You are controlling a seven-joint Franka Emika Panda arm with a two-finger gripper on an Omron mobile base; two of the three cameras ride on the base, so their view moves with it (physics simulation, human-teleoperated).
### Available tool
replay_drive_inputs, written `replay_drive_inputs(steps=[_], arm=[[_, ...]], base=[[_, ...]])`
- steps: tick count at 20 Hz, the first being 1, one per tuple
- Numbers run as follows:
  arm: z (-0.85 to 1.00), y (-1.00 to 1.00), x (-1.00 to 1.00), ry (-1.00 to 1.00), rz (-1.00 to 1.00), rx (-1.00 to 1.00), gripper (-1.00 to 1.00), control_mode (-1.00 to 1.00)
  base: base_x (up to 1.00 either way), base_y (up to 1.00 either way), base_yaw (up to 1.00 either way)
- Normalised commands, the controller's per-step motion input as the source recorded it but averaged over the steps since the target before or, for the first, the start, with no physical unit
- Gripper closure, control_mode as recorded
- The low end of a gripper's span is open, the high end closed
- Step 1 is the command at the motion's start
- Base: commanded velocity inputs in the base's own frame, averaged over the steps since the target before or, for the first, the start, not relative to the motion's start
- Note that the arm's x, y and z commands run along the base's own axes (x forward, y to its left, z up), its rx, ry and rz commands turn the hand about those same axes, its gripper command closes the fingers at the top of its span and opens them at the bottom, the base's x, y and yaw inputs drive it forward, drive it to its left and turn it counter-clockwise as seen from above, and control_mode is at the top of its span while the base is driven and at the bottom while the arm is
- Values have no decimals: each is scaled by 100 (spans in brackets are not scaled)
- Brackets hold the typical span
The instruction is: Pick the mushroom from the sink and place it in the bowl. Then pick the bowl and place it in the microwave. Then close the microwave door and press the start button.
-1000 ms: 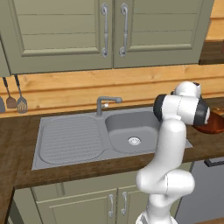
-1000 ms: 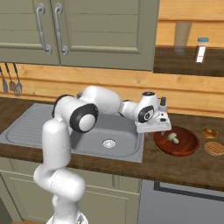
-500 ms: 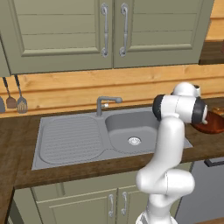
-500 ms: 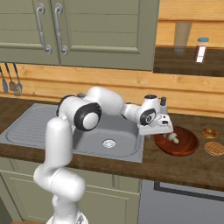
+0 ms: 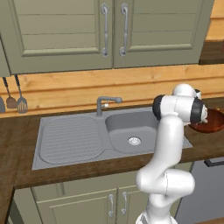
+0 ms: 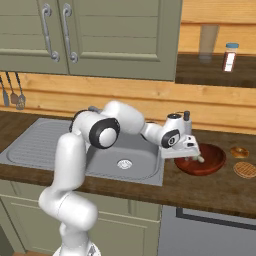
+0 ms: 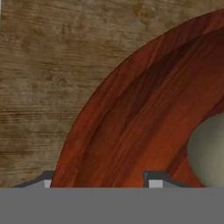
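Observation:
The reddish-brown bowl [image 6: 210,164] [image 5: 211,123] stands on the wooden counter to the right of the grey sink [image 5: 118,127]. The pale mushroom [image 6: 200,159] [image 7: 211,148] lies inside the bowl. My gripper [image 6: 193,155] [image 7: 100,183] is low over the bowl's left rim [image 7: 100,113]. Its jaws stand apart astride that rim, one fingertip [image 7: 46,183] outside and the other [image 7: 155,180] inside the bowl. The mushroom lies free, off to one side of the fingers. The microwave and its door are out of view.
A grey faucet [image 5: 105,103] rises behind the basin, with a ribbed drainboard [image 5: 70,140] to its left. Two round baked items [image 6: 240,152] [image 6: 245,169] lie right of the bowl. A shelf with a bottle [image 6: 230,57] hangs above. Utensils [image 5: 17,98] hang on the wall.
The hand has sunk closer to the bowl's left rim and its jaws have narrowed. The bowl has shifted slightly to the left, with the mushroom still in it.

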Motion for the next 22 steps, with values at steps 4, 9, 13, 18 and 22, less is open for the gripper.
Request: replay_drive_inputs(steps=[4, 9, 13, 18, 22], arm=[[0, -2, 0, -3, 0, 0, 100, -100], [0, 2, -26, -11, 0, 0, 100, -100], [0, 29, -59, -18, 13, -6, 100, -100], [4, 18, -50, -7, 34, -15, 100, -100], [52, 6, -64, -4, 59, -20, 100, -100]], base=[[0, 0, 0], [0, 0, 0], [0, 0, 0], [0, 0, 0], [0, 0, 0]])
